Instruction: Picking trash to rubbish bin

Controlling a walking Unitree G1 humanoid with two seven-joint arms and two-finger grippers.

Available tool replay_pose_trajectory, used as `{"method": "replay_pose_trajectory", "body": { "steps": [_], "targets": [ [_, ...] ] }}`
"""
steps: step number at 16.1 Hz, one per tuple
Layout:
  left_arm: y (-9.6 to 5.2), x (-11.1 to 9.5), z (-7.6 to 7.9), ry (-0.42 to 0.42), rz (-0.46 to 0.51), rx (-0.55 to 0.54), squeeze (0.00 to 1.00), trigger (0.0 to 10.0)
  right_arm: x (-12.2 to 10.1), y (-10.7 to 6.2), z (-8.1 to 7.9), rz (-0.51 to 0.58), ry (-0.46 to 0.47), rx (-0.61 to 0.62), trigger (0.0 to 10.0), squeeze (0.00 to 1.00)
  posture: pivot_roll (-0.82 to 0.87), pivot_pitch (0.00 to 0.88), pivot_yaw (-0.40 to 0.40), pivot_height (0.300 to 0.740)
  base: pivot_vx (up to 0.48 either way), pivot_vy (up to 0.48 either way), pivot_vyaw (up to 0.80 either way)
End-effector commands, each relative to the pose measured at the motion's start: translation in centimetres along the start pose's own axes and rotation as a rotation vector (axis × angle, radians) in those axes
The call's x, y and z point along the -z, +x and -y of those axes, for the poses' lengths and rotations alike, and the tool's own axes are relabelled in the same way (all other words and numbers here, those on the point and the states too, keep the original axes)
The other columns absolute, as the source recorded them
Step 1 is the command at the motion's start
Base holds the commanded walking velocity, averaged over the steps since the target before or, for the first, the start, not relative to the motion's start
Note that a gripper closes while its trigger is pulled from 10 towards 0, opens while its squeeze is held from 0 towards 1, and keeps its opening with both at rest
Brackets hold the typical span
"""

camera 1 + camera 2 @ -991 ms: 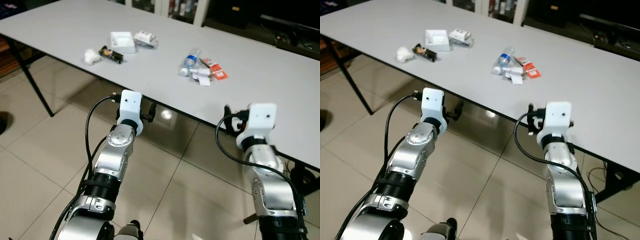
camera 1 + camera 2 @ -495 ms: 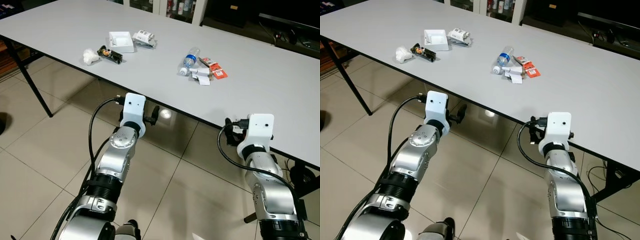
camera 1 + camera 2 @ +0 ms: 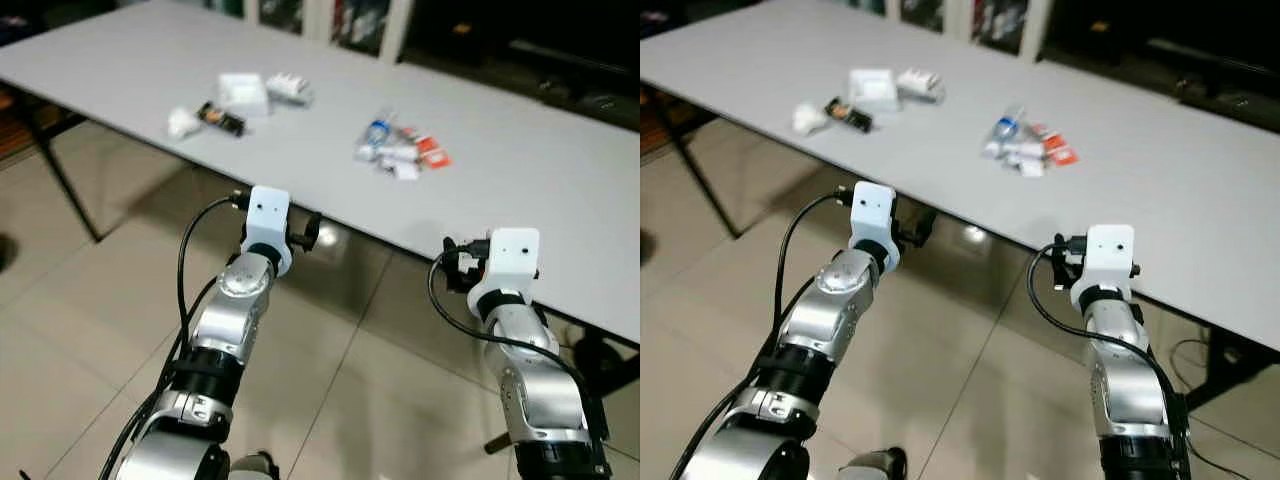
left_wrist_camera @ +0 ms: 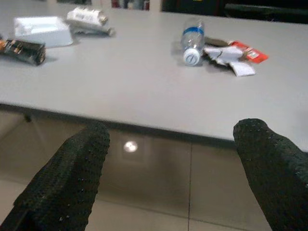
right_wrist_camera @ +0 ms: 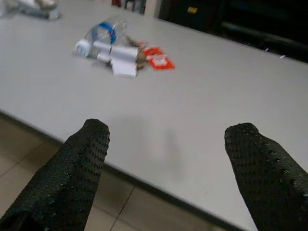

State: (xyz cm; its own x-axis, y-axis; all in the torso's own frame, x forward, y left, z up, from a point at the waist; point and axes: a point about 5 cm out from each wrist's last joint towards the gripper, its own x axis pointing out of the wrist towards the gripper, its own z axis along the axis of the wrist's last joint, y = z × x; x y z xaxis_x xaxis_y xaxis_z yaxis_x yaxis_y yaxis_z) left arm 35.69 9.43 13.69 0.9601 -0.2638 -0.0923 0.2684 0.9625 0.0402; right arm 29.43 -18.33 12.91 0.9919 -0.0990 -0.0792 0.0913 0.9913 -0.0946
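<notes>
Tiled floor (image 3: 90, 330) runs beneath a long grey table (image 3: 520, 170) with black legs; dark shelving stands behind its far edge.

Left gripper (image 4: 178, 168): held in the air just short of the table's near edge, at about the height of the tabletop. Its two black fingers (image 4: 67, 178) stand wide apart and hold nothing.

Right gripper (image 5: 166, 173): raised at the near edge further to the robot's right, fingers (image 5: 72, 168) likewise spread wide and empty, over the edge of the tabletop.

Trash lies on the table in two groups, well apart from both grippers. Ahead, between the two arms: a clear plastic bottle (image 4: 192, 42) with a blue label on its side, touching a heap of white paper scraps (image 4: 231, 60) and a red wrapper (image 5: 158, 58).

Further to the robot's left: a white box (image 4: 42, 30), a crumpled white packet (image 4: 87, 19) beside it, a dark wrapper (image 4: 23, 50) and a white paper ball (image 3: 181, 122) near the table edge.

Head views are slightly blurred.
</notes>
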Motion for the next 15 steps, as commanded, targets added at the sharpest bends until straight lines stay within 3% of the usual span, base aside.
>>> {"method": "replay_pose_trajectory", "body": {
  "steps": [1,15],
  "targets": [
    [0.06,-0.02,0.32,-0.004,0.001,0.013,0.0,10.0,-0.18,-0.12,0.3,0.003,-0.008,0.012,10.0,0.0,0.17,0.09,-0.072,0.74,0.48,0.0,0.0],
    [0.14,0.17,0.58,-0.003,-0.018,0.029,0.0,10.0,-0.29,-0.43,0.18,0.013,0.008,0.017,10.0,0.0,0.17,0.099,-0.063,0.74,0.48,0.0,0.0]
  ]
}}
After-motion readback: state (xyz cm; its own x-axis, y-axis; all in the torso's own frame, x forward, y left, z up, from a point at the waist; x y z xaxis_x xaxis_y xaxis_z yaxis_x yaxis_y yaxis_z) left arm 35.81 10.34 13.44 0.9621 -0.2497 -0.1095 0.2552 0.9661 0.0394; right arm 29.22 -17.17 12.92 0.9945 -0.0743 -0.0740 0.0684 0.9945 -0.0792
